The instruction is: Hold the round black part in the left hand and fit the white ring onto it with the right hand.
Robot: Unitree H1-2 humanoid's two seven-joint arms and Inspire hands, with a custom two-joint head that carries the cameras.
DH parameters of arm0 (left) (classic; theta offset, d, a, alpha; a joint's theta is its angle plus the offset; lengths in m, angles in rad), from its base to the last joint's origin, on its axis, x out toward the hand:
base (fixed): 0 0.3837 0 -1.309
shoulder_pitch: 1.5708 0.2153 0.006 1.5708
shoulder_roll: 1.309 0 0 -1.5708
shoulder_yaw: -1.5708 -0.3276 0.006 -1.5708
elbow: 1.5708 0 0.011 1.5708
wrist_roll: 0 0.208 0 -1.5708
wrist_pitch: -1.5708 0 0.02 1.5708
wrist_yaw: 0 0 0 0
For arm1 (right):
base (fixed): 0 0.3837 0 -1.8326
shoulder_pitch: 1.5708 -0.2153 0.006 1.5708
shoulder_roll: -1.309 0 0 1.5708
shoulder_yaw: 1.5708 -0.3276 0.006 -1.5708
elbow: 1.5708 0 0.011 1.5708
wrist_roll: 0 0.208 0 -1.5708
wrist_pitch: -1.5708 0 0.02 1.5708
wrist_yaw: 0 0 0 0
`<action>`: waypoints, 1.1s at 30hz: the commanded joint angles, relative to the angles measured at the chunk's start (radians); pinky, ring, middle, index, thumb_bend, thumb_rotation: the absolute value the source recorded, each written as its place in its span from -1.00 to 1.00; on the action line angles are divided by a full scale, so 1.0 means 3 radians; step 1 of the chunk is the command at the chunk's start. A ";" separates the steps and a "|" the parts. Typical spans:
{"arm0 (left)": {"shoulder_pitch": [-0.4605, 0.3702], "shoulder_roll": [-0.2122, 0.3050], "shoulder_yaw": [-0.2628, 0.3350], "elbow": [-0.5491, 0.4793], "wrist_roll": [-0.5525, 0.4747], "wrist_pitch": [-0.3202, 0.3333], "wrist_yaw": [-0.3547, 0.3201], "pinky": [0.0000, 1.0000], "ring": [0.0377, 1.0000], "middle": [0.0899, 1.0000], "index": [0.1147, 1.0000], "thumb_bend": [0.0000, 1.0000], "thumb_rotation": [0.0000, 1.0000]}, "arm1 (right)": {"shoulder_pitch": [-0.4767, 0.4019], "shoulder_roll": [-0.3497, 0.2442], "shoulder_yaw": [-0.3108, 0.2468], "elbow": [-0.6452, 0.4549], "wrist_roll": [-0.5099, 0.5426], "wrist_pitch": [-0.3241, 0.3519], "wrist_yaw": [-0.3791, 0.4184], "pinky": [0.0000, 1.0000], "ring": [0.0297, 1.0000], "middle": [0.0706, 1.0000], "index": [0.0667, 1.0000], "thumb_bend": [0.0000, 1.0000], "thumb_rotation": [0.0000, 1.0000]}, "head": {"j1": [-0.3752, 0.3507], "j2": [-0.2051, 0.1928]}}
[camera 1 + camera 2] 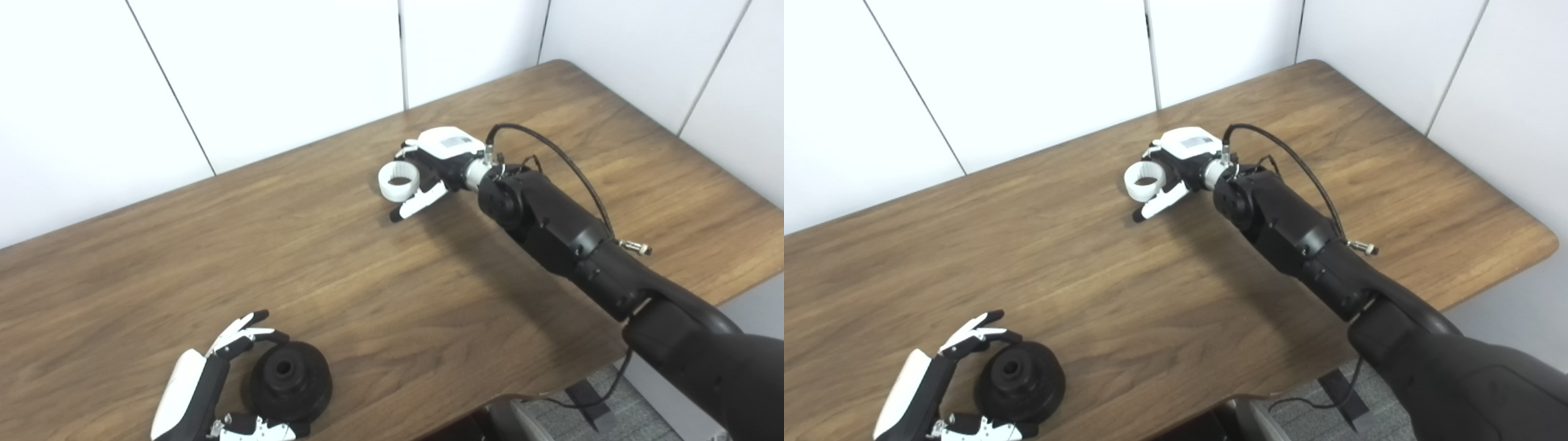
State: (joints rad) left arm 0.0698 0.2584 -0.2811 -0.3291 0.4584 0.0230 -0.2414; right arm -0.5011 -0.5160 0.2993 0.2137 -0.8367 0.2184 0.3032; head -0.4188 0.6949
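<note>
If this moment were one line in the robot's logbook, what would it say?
left robot hand: cupped around round black part on table | right robot hand: holding white ring | ring and part far apart | fitting not begun

You look down from the robot's head through two cameras set side by side — both tilted steeply onto the wooden table [367, 275] and facing its far edge and the white wall panels [275, 73] behind. Your left eye view sits a little to the left, so everything lands further right in it; the table's near right corner is cut off there, while the right eye view shows it whole. Both views share nearly the whole scene — the tabletop, the wall, both arms entering from the bottom edge. You sit close: the right arm [1427, 367] fills the lower right corner.
</note>
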 commanded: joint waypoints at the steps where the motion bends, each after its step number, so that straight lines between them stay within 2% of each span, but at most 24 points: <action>1: 0.0008 0.0031 0.0001 -0.0065 -0.0040 -0.0021 -0.0044 0.53 0.85 0.77 0.05 0.85 -0.71 | -0.0106 -0.0087 -0.0035 -0.0047 -0.0019 -0.0024 -0.0092 0.80 0.91 0.88 0.58 0.87 0.26 | -0.0003 0.0004; 3: 0.0009 0.0031 0.0000 -0.0070 -0.0035 -0.0010 -0.0049 0.53 0.85 0.77 0.05 0.85 -0.71 | -0.0100 -0.0081 -0.0036 -0.0034 -0.0027 -0.0023 -0.0114 0.80 0.90 0.87 0.57 0.85 0.24 | -0.0003 0.0004; 11: 0.0008 0.0028 -0.0005 -0.0080 -0.0023 0.0001 -0.0057 0.53 0.85 0.78 0.05 0.85 -0.69 | -0.0065 -0.0046 -0.0068 0.0015 -0.0008 -0.0073 -0.0367 0.78 0.83 0.79 0.36 0.61 -0.08 | 0.0018 0.0026; 18: 0.0003 0.0020 -0.0005 -0.0079 -0.0017 -0.0005 -0.0050 0.52 0.85 0.77 0.05 0.84 -0.68 | -0.0053 -0.0019 -0.0069 0.0034 -0.0002 -0.0059 -0.0483 0.79 0.80 0.75 0.29 0.53 -0.16 | 0.0031 0.0040; 23: -0.0001 0.0014 -0.0008 -0.0093 -0.0010 0.0039 -0.0069 0.54 0.86 0.78 0.06 0.84 -0.68 | -0.0023 0.0060 -0.0104 0.0074 0.0014 -0.0027 -0.0670 0.77 0.76 0.71 0.25 0.51 -0.20 | 0.0041 0.0045; 33: -0.0007 0.0007 -0.0019 -0.0105 0.0001 0.0058 -0.0068 0.54 0.85 0.78 0.06 0.83 -0.68 | 0.0050 0.0249 -0.0185 0.0123 0.0079 0.0078 -0.0856 0.77 0.74 0.68 0.23 0.50 -0.16 | 0.0064 0.0065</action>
State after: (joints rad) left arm 0.0714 0.2579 -0.2802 -0.3372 0.4592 0.0381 -0.2466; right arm -0.4673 -0.4554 0.2564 0.2518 -0.8128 0.2256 0.0824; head -0.3988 0.7133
